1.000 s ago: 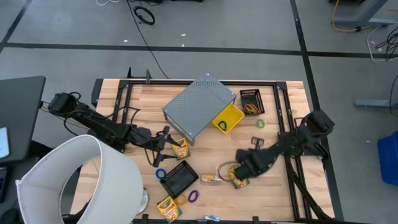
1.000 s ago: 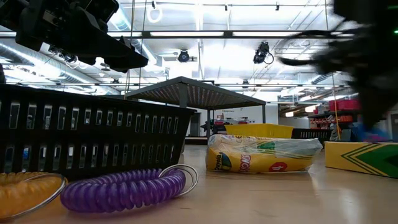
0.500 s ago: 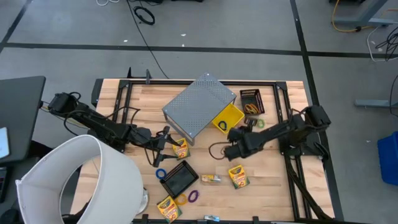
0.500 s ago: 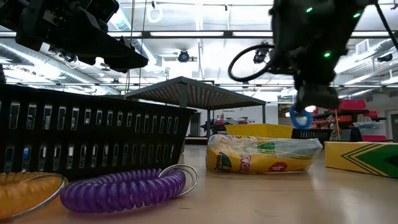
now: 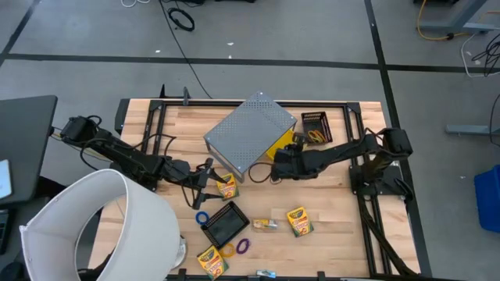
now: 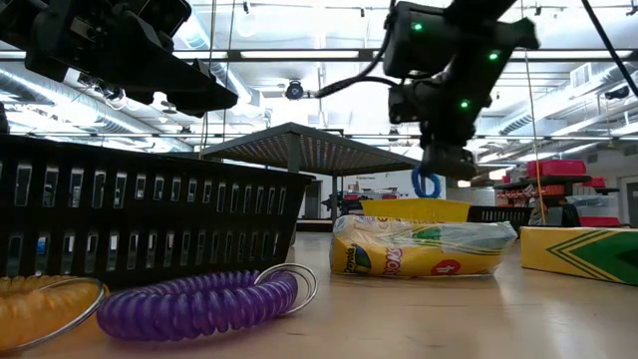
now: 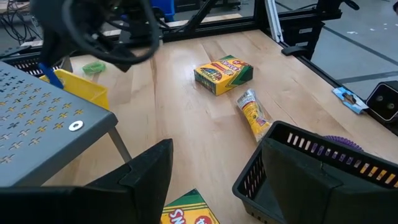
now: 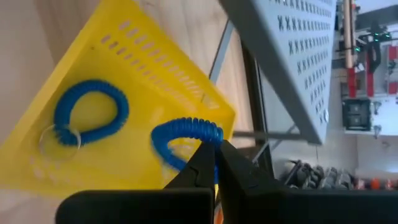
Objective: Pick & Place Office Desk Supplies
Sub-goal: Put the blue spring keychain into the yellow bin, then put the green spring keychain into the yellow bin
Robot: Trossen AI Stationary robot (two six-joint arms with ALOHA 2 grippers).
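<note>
The blue coil loop (image 8: 186, 140) hangs from the right gripper (image 8: 214, 163), whose fingers are closed on a short stretch of its coil, in the lower middle of the right wrist view. In the low view the same loop dangles in the upper right of centre, just above the yellow tray (image 6: 414, 209). From above, the right gripper (image 5: 283, 162) sits near the middle of the frame, over that tray's visible edge (image 5: 275, 145) beside the grey perforated stand (image 5: 250, 131).

A second blue loop (image 8: 90, 111), with a thin metal ring attached, already lies flat in the tray at the left of the right wrist view.

The held loop looks very light, soft and springy. It sags from a single pinch point, so it will likely swing and could snag on a finger when let go. A pinch across one side of the coil suits it well; squeezing does it no harm.

Elsewhere on the table (image 5: 344, 234), crayon boxes lie at lower right of centre (image 5: 298, 221) and at lower left (image 5: 211, 261), with a small packet (image 5: 264, 225) between them and a purple loop (image 5: 243, 246) by the black basket (image 5: 225, 224).

The left gripper (image 5: 205, 182) waits left of centre, fingers spread wide and empty, above another crayon box (image 5: 226, 187).
</note>
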